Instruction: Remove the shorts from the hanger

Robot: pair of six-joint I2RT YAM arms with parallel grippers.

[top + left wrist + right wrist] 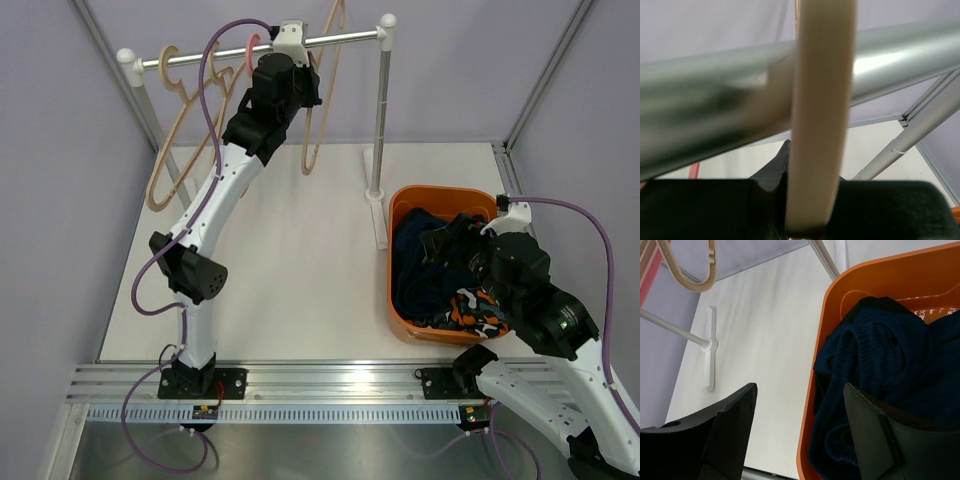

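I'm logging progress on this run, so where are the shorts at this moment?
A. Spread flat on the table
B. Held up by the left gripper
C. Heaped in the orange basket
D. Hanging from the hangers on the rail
C: the top view shows the shorts piled inside the orange basket, while each hanger on the rail is bare.

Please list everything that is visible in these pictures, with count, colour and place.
rail: one, silver, across the back.
hangers: several, mostly beige, on the rail.
basket: one, orange, on the table's right side.
shorts: a heap, navy, black and orange-patterned, in the basket.
table: one, white.
left arm: black and white, jaws shut on beige hanger at the rail.
right arm: black and white, jaws open over the basket.
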